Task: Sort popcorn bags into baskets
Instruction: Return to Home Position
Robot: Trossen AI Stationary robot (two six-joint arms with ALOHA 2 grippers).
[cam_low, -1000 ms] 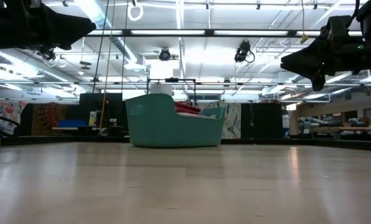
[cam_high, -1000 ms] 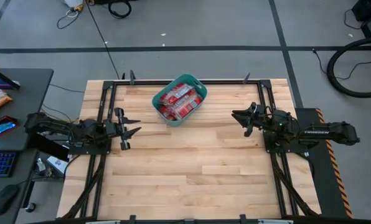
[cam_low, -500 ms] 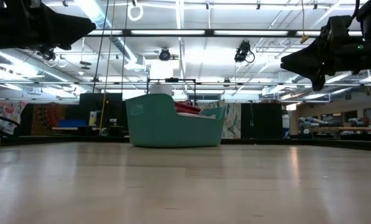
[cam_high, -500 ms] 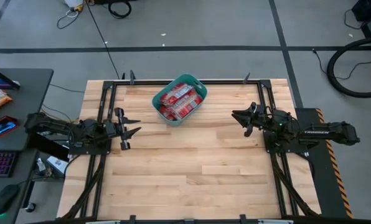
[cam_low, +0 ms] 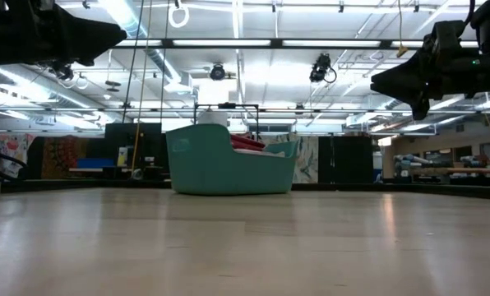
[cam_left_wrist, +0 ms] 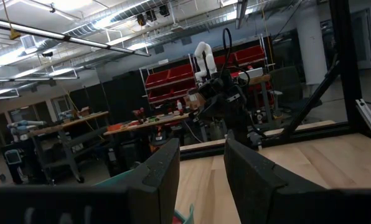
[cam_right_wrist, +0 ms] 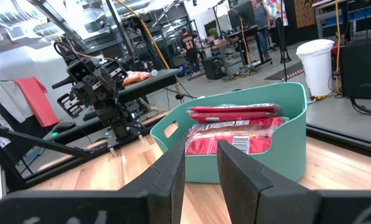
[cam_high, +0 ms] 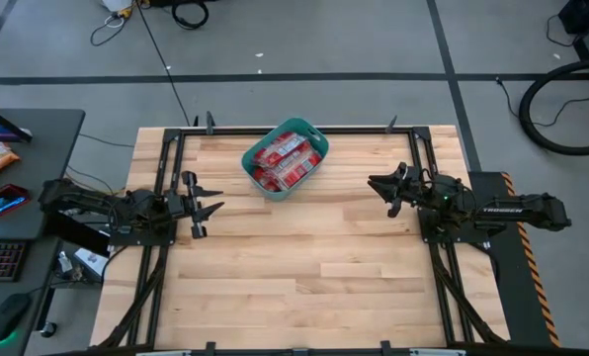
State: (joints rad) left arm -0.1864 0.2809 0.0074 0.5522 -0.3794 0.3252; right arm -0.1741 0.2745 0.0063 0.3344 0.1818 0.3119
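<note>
Still unchanged: popcorn bags (cam_high: 287, 161) in basket (cam_high: 248, 158).

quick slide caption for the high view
Teal tub holds the red popcorn bags; left gripper and right gripper wait apart over the table.

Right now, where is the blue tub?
In the high view the tub sits near the table's far edge, about midway between the left tool and the right tool, with the red bags inside it.
</note>
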